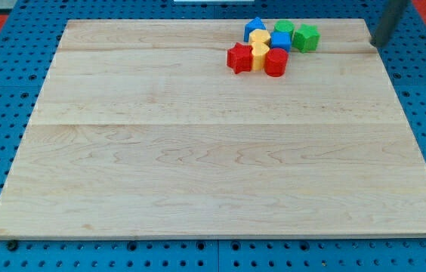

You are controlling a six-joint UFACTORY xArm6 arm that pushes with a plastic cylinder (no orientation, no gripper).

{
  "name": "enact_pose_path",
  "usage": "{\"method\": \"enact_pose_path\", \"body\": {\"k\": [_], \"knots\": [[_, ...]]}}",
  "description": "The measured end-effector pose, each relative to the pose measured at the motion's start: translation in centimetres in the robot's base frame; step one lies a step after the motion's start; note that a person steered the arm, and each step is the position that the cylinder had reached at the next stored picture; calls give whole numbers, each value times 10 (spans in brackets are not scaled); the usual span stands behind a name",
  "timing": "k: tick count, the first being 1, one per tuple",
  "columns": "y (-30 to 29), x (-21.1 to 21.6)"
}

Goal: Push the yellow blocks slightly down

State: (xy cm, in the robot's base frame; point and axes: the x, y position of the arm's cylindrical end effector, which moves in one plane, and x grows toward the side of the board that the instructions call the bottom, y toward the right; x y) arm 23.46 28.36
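Near the desk's (pixel 198 151) top edge, right of centre, eight small blocks sat bunched together. Two yellow blocks lay in the cluster's middle: one yellow block (pixel 258 36) above, the other yellow block (pixel 260 56) just below it, the pair running top to bottom. A red star-shaped block (pixel 239 58) touched the lower one's left side and a red cylinder (pixel 276 63) its right. A blue block (pixel 254 28), another blue block (pixel 281 41) and two green blocks (pixel 284 30) (pixel 306 38) crowded the top and right. No writing showed anywhere. The arm carried no hand, only a rod; its tip (pixel 374 44) stood near the desk's top-right corner, well apart from the blocks.
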Motion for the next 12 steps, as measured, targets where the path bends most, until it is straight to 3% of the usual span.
{"method": "enact_pose_path", "body": {"k": [2,4,12], "knots": [[0,-4],[-1,-37],[-171,-42]]}}
